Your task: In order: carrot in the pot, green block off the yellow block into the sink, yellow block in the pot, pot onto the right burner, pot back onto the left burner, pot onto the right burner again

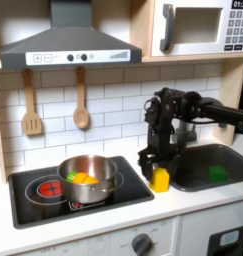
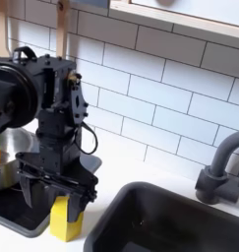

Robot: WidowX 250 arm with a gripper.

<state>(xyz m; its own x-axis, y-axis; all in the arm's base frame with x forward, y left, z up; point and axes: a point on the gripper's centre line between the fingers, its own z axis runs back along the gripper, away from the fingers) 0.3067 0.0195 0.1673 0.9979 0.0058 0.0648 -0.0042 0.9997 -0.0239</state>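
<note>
The pot (image 1: 88, 178) sits on the right burner with the carrot (image 1: 81, 178) inside; the green block (image 1: 219, 173) lies in the sink (image 1: 198, 155); the gripper (image 2: 58, 193) hangs spread just above the yellow block (image 2: 63, 219), fingers (image 2: 30, 189) flanking its top; next, likely lower and pinch.

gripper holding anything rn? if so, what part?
Nothing held yet, by the look of it. The gripper hangs open just above the yellow block, which stands on the counter between stove and sink; fingers straddle its top, no clamp visible.
</note>
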